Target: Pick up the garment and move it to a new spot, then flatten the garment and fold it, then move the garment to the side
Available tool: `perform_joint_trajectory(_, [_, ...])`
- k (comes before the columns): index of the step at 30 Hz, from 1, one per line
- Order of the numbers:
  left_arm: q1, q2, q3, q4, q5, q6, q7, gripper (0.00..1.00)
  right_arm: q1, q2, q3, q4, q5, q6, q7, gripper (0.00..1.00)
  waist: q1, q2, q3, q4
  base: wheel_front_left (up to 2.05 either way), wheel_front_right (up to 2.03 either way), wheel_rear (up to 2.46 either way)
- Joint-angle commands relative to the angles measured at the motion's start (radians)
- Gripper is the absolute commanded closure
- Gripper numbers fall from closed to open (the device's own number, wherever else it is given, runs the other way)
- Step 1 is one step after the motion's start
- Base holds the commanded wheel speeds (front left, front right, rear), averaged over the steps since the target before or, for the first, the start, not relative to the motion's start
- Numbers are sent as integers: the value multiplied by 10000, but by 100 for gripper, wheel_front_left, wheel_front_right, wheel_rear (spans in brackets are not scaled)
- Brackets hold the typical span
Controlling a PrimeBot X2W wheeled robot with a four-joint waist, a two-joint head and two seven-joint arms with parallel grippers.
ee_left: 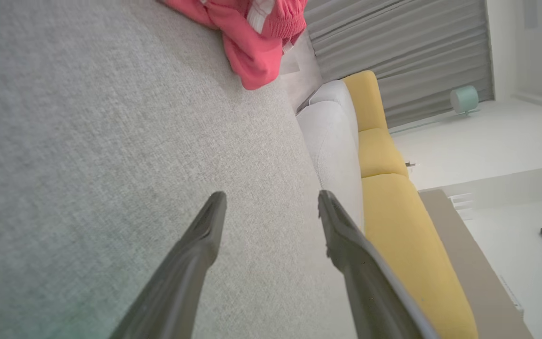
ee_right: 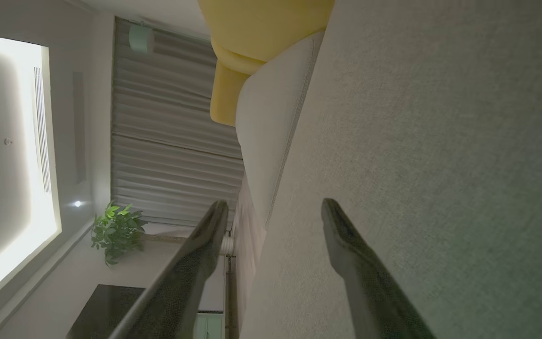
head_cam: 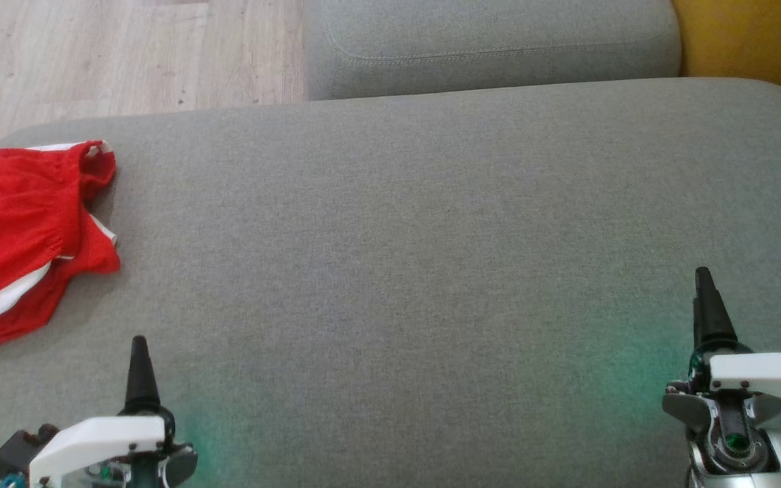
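The red garment (head_cam: 17, 230) is lying bunched at the left edge of the frame on the grey cushion (head_cam: 431, 237). It is looking light, soft and floppy, so it is probably calling for a pinch along a hem or white-striped edge. The left gripper (ee_left: 272, 200) and right gripper (ee_right: 274, 205) are both hovering with fingers apart, gripping nothing.

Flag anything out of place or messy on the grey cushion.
The red garment lies crumpled in a heap at the left edge of the grey cushion, neither flat nor folded. The left gripper and right gripper stand open, apart from it.
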State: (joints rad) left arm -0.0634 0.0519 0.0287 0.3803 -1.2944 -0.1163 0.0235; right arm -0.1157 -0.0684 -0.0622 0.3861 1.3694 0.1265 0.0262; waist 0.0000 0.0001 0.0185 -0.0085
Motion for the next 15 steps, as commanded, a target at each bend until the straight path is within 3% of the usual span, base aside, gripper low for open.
perform_joint_trajectory(1, [-595, 196, -21, -260, 504, 75, -121, 0, -606, -91, 77, -256, -444, 17, -135, 0, 0, -1, 14, -10, 0, 0, 0])
perform_joint_trajectory(15, [-754, 198, -152, -106, 2446, 243, -503, 0, -837, 128, 280, -146, -2442, 20, -518, 0, 0, -1, 127, -92, 0, 0, 0])
